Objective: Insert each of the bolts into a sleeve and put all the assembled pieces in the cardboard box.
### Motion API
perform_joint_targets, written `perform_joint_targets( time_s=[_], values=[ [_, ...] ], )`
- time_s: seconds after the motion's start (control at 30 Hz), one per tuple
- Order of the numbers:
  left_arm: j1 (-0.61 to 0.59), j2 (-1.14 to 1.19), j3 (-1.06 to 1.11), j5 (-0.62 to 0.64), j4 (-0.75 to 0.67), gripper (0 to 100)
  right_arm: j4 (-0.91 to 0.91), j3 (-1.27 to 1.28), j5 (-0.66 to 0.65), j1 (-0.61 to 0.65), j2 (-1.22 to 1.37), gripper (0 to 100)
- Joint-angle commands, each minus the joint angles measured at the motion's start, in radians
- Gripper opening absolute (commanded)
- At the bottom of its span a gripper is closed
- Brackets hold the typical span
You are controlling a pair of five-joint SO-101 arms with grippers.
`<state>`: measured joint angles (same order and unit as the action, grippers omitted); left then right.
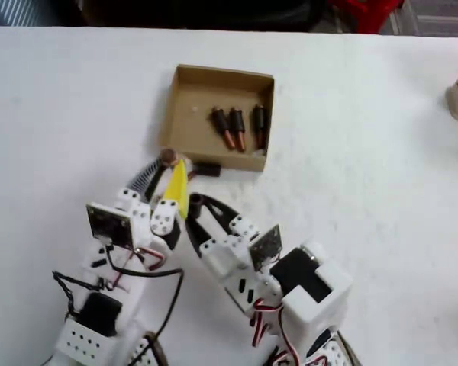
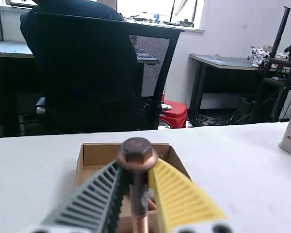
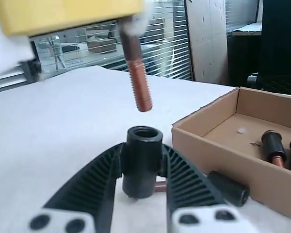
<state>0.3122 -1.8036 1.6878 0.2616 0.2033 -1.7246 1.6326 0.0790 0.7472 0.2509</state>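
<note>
The bolt (image 3: pixel 135 68) hangs just above the sleeve (image 3: pixel 141 170), both upright.
Left gripper (image 2: pixel 136 170) clamps it thread-down; my right gripper (image 3: pixel 143 153) clamps the sleeve.

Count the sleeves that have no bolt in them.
2. One sleeve stands upright in the right gripper, under the bolt; the other sleeve lies on the table beside the cardboard box, outside it. More may be hidden.
</note>
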Motion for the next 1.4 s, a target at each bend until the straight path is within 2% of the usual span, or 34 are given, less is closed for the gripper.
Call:
perform_joint_targets(
  time_s=[0.0,0.17,0.33,0.57,0.8,0.93,1.23,1.37],
  values=[
    [0.062,-0.025,-0.078,0.014,0.035,2,-0.025,0.002,0.0,0.005,-0.001,1.6],
    [0.13,-0.025,-0.078,0.014,0.106,2,-0.025,0.002,0.0,0.002,-0.001,1.6],
    [0.136,-0.025,-0.132,0.014,0.167,2,-0.024,0.002,0.0,0.002,-0.001,1.6],
    [0.134,-0.022,-0.236,0.014,0.176,2,-0.018,0.002,0.0,0.005,-0.001,1.6],
    [0.137,-0.021,-0.236,0.018,0.199,2,-0.016,0.002,0.0,0.005,-0.001,1.6],
    [0.147,-0.021,-0.241,0.106,0.25,2,-0.016,0.002,0.0,0.005,-0.001,1.6],
    [0.15,-0.019,-0.233,0.114,0.262,2,-0.016,0.002,0.0,0.005,-0.001,1.6],
    [0.217,-0.019,-0.213,0.11,0.322,2,-0.016,0.002,0.0,0.005,-0.001,1.6]
  ],
)
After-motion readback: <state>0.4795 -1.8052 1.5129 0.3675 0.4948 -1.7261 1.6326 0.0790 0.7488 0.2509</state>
